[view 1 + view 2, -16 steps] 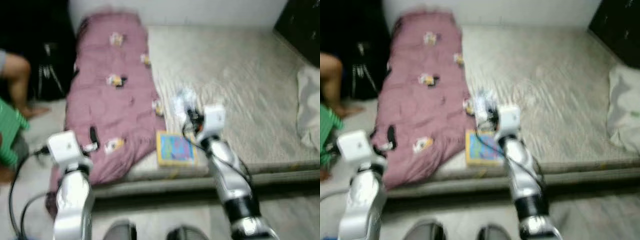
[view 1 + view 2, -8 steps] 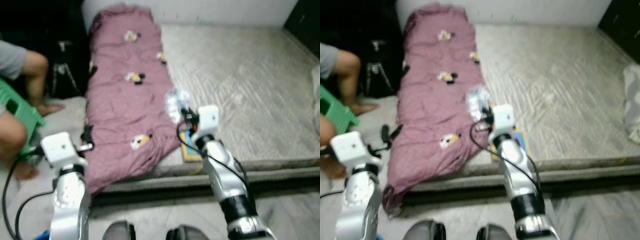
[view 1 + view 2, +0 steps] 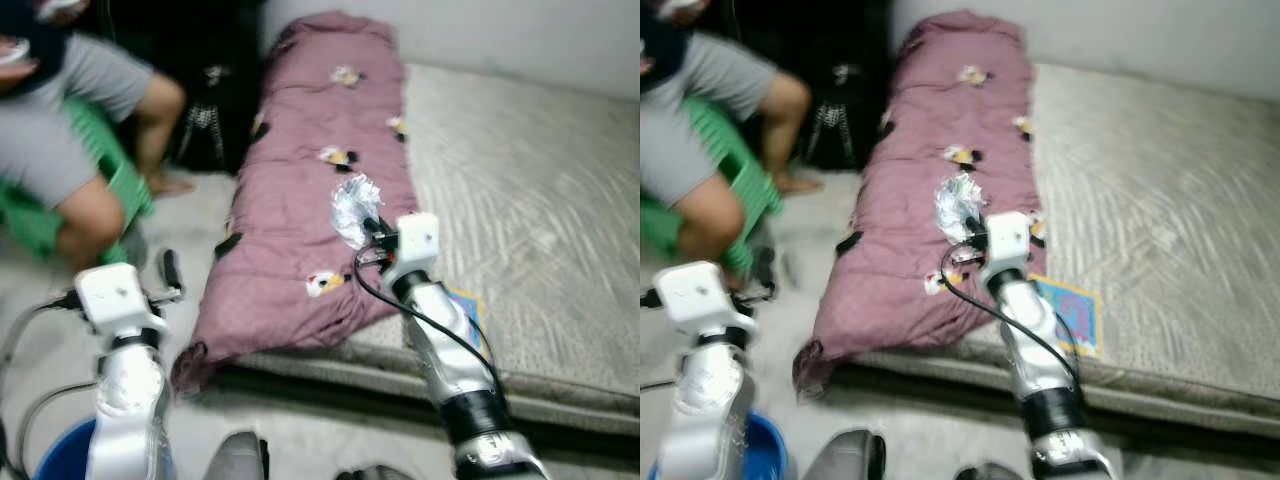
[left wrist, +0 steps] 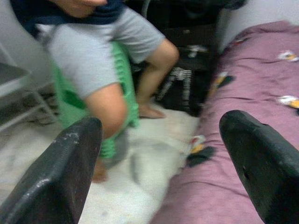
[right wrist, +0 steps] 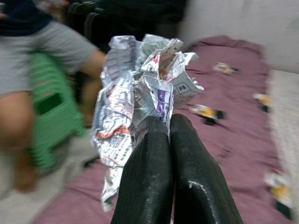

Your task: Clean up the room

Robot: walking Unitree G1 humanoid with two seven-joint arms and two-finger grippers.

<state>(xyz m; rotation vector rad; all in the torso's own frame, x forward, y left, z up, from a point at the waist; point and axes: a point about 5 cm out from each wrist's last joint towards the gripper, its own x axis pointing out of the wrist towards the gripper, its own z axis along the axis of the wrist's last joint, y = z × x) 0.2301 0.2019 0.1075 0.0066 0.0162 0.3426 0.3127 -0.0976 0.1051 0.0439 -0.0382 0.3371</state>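
Nearest, by the blue bin (image 3: 765, 450), left gripper (image 4: 163, 154) idle, fingers wide. Ahead, right gripper (image 5: 161, 123) pinched on crumpled wrapper (image 5: 140, 79), held above the quilt (image 3: 320, 200). Likely light, crackly, slippery; best held deep in the folds.

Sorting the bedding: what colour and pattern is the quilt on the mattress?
The padded quilt is mauve-pink with small scattered cartoon motifs, clearest in the left eye view.

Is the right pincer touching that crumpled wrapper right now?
Touching. In the right wrist view, the right pincer has both black fingers pressed together on the lower edge of the crumpled wrapper, pinching it with no gap.
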